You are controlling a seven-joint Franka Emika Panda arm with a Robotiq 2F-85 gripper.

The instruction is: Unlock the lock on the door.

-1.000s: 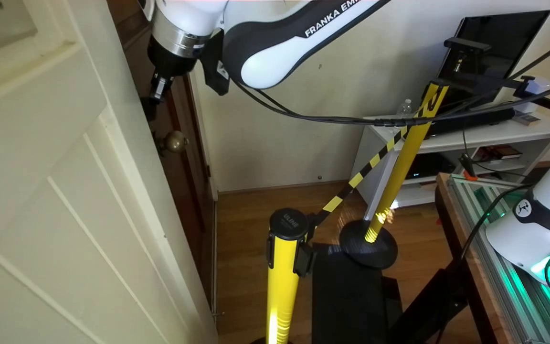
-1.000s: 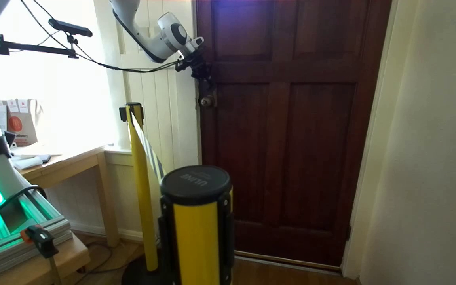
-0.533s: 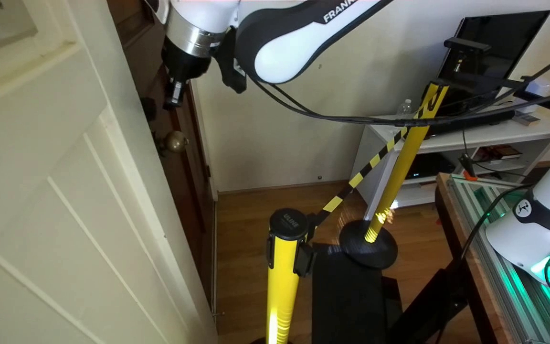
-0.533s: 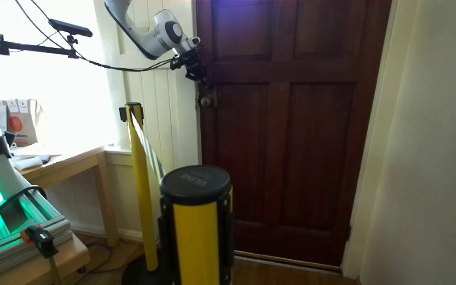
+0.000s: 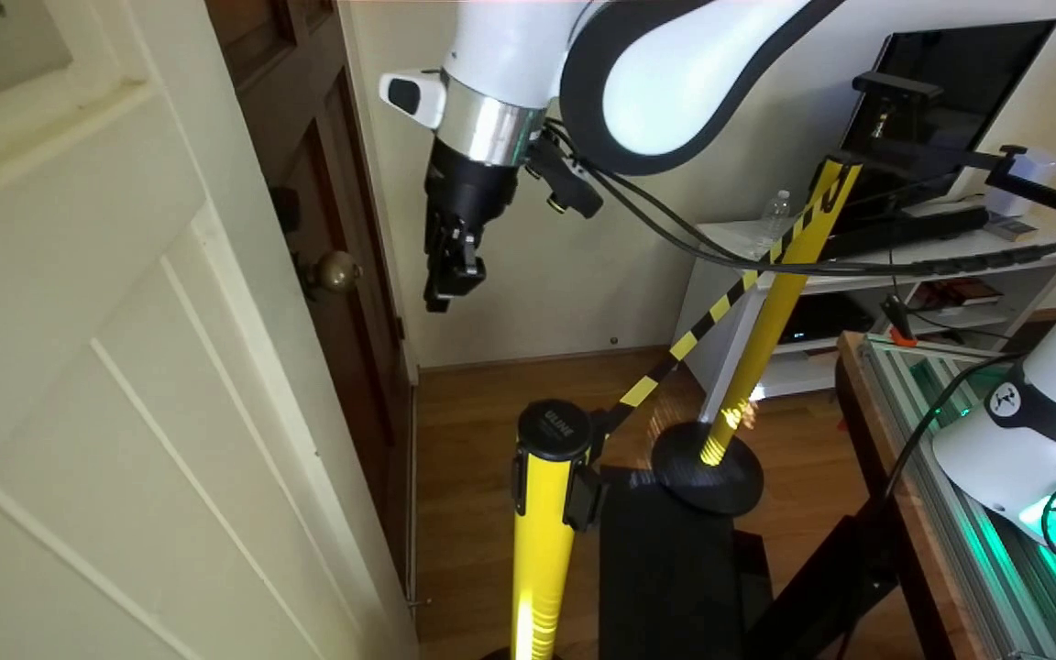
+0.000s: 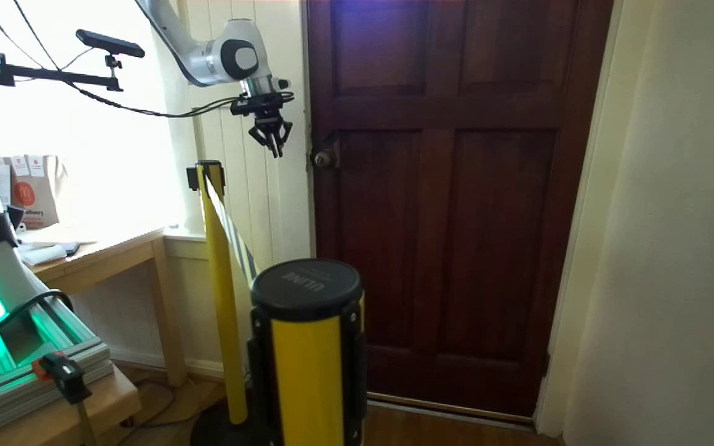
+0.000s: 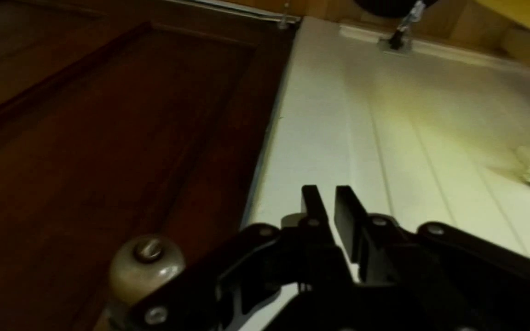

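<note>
The dark brown panelled door [image 6: 437, 235] stands shut; it also shows in an exterior view [image 5: 345, 357] and the wrist view [image 7: 108, 138]. The lock [image 5: 286, 209] is a small dark fitting above the round brass knob [image 5: 336, 272]; whether it is turned cannot be told. In the wrist view the knob [image 7: 145, 271] shows at lower left and the lock is out of view. My gripper [image 5: 437, 301] hangs fingers down, off the door's latch edge, apart from lock and knob. It also shows in an exterior view [image 6: 277, 153]. In the wrist view its fingers [image 7: 323, 188] are narrowly apart with nothing between.
A white panelled wall [image 5: 170, 385] fills the near side of an exterior view. Yellow barrier posts [image 6: 307, 365] with a striped belt [image 5: 688, 344] stand between arm base and door. A white stand [image 5: 904, 257] with a screen is behind. Cables trail from the wrist.
My gripper has backed off from the lock area and away from the door, and tipped to point downward. The lock is now uncovered. The door and knob have not moved.
</note>
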